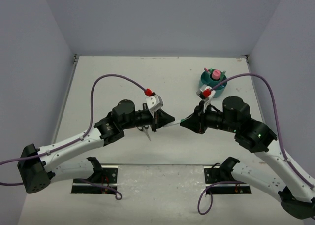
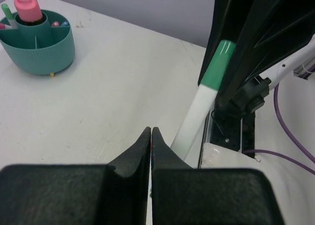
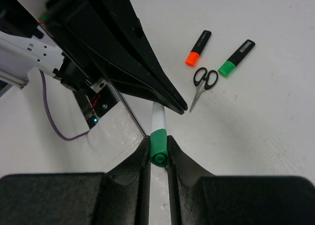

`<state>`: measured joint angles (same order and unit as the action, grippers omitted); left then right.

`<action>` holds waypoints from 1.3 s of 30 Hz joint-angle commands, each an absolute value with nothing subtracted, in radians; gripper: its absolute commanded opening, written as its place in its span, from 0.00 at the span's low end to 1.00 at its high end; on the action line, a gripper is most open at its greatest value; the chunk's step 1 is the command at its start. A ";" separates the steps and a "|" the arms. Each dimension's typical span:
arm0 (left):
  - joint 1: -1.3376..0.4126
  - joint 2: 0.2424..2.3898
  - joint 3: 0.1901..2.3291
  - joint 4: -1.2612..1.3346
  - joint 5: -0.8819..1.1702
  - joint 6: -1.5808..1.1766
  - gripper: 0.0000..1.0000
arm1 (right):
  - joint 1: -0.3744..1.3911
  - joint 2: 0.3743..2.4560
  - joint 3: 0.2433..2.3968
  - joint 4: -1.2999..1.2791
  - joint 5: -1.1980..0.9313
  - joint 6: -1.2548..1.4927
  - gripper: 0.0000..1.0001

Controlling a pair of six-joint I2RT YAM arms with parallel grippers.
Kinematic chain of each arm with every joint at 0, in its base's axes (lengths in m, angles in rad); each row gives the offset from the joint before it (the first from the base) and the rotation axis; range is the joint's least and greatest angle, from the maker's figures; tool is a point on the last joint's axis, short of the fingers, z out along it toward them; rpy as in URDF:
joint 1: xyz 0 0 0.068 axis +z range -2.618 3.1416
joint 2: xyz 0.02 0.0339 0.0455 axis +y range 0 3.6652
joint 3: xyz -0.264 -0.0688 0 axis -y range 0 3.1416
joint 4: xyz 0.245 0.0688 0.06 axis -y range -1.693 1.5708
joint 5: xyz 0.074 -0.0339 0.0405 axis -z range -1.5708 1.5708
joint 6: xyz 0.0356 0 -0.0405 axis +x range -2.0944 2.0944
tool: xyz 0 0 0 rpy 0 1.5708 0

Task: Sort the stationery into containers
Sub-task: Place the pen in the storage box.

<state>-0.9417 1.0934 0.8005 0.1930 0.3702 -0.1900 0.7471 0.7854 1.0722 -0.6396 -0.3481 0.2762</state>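
Observation:
My right gripper (image 3: 158,146) is shut on the green cap of a thin white pen (image 3: 158,117), held off the table. In the left wrist view the same pen (image 2: 197,116) runs past the right side of my left gripper (image 2: 151,132). That gripper is shut with nothing between its jaws. Both grippers meet tip to tip mid-table, left gripper (image 1: 170,119) facing right gripper (image 1: 183,123). The teal organizer (image 1: 205,82) stands at the back right with a pink-capped bottle (image 1: 215,75) in its centre well. An orange highlighter (image 3: 198,48), a green highlighter (image 3: 236,58) and black-handled scissors (image 3: 203,84) lie on the table.
In the left wrist view the organizer (image 2: 42,55) holds the bottle (image 2: 28,8) and a green-tipped pen (image 2: 7,11) in a ring compartment. Grey walls close the table on three sides. Purple cables arc over both arms.

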 commanded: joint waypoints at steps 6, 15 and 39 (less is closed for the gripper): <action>-0.940 1.096 0.772 0.241 0.390 -0.212 0.00 | 0.749 0.831 1.119 -0.583 -0.327 0.291 0.00; -0.940 1.093 0.801 0.174 0.052 -0.274 0.38 | 0.746 0.861 1.106 -0.563 -0.136 0.344 0.00; -0.772 0.678 0.938 -0.560 -0.359 -0.635 1.00 | 0.248 1.610 1.746 -0.634 0.317 0.255 0.00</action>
